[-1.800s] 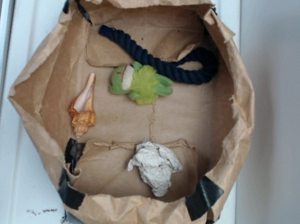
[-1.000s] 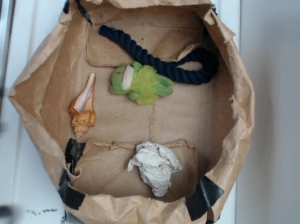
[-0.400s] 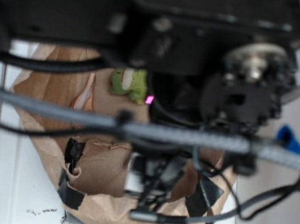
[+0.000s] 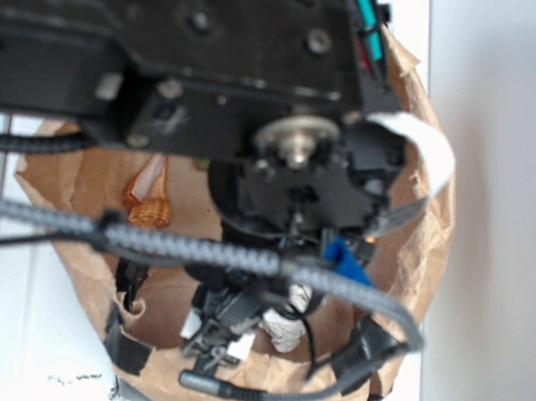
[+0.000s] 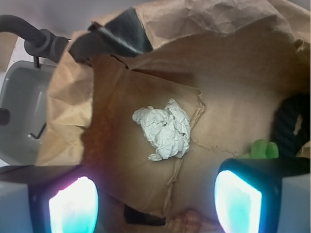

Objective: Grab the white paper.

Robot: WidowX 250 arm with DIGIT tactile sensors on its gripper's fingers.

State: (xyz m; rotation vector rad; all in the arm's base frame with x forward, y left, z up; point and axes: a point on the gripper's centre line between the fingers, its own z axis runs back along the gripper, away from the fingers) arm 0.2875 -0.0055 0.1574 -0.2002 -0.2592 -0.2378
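The white paper [image 5: 164, 127] is a crumpled off-white wad lying on the floor of the open brown paper bag [image 5: 233, 63]. In the wrist view it sits ahead of my gripper [image 5: 155, 204], roughly centred between the two glowing pads [image 5: 73, 206], well apart from them. The gripper is open and empty, hovering above the bag floor. In the exterior view my arm [image 4: 218, 56] covers most of the bag [image 4: 427, 231], and only a small bit of the paper [image 4: 285, 333] shows under the cables.
A green plush toy [image 5: 262, 149] and a dark blue rope [image 5: 289, 121] lie to the right in the wrist view. A tan spiral seashell [image 4: 150, 195] lies at the bag's left. Black tape [image 5: 116, 36] patches the bag's raised walls.
My arm has swung in from the left and now hangs over the bag, hiding the plush toy and rope in the exterior view. The paper has not moved.
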